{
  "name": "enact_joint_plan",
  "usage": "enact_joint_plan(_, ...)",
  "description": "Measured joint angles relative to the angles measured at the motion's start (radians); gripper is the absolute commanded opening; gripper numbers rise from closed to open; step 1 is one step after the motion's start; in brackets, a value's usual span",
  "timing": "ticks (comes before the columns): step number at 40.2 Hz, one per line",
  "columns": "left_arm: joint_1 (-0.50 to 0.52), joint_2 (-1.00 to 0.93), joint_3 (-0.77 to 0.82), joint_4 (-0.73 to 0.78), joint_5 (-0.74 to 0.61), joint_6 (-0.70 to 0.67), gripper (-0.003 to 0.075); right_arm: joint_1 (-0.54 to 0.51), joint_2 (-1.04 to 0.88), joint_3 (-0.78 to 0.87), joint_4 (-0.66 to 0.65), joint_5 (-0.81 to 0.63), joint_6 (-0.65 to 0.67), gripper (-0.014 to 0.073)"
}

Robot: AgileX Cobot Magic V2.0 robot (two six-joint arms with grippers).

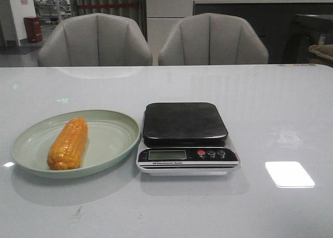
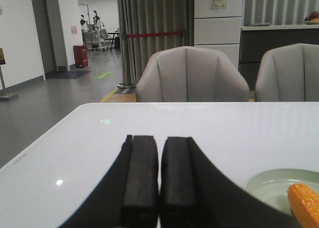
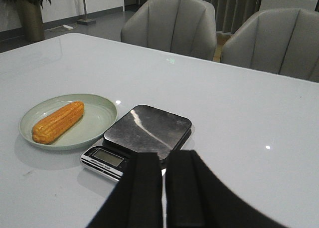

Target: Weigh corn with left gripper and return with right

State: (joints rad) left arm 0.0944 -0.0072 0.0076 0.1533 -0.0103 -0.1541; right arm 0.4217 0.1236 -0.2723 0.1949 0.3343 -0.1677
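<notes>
Black fingers are seen closed together, holding nothing, on the left gripper [image 2: 158, 188], which is held high over the bare white table [image 2: 149, 123] with the rim of the plate [image 2: 279, 185] just off to its side. Likewise the right gripper [image 3: 163, 193] is shown with its fingers pressed together and empty, raised above the table on the robot's side of the scale [image 3: 142, 135]. Neither gripper is caught in the front view. Nearest on the table in that view, the scale [image 1: 186, 139] is placed roughly at the centre, its display and three buttons turned toward the robot and its dark square platform bare. Just to the left of it, almost touching, a pale green plate [image 1: 112, 139] is set, and the corn [image 1: 68, 143] is laid in the plate's left half, lengthwise and slightly slanted, one end resting near the front rim. In the right wrist view the corn [image 3: 58, 121] is seen well apart from that gripper, to the left of the scale. A bright reflection of light is cast on the table to the right of the scale. Beyond the far edge of the table, two grey chairs [image 1: 96, 40] are drawn up side by side.
</notes>
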Motion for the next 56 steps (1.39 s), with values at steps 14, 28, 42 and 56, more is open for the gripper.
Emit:
enact_joint_plan(14, -0.119, 0.0, 0.0, 0.006, -0.004, 0.0, 0.0114, 0.0, 0.0, 0.0, 0.0, 0.0, 0.0, 0.0199)
enact_joint_plan(28, -0.127, 0.0, 0.0, 0.008, -0.005, 0.0, 0.0114, 0.0, 0.0, 0.0, 0.0, 0.0, 0.0, 0.0199)
enact_joint_plan(42, -0.127, 0.0, 0.0, 0.008, -0.005, 0.0, 0.0114, 0.0, 0.0, 0.0, 0.0, 0.0, 0.0, 0.0199)
enact_joint_plan(56, -0.127, 0.0, 0.0, 0.008, -0.005, 0.0, 0.0114, -0.008, 0.0, 0.0, -0.029, 0.0, 0.0, 0.0199)
